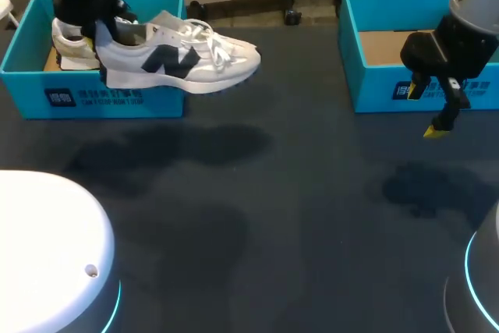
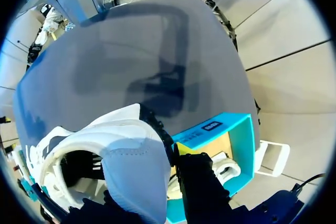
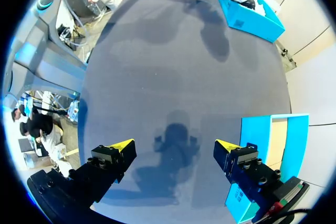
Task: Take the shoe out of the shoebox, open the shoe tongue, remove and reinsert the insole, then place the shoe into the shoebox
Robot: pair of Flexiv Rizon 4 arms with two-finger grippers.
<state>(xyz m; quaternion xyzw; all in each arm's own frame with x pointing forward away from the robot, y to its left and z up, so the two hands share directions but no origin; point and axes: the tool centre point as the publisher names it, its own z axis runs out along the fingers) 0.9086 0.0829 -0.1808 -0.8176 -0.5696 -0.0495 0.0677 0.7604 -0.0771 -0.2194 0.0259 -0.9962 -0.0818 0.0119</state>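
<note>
Shoe (image 1: 175,60) is pinched at heel by left gripper (image 1: 92,29), held over box (image 1: 93,99) wall. To be kept level, cleared sideways, lowered onto table (image 1: 273,216). Right gripper (image 3: 173,148) spread, empty.

Open table (image 1: 265,216) between left shoebox (image 1: 31,76) and right shoebox (image 1: 374,87), shoe (image 1: 179,60) overhanging

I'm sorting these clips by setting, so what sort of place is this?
Probably a robot test bench for shoe handling: a dark grey table, two open turquoise cardboard shoeboxes, and the left gripper holding up a white laced sneaker.
</note>
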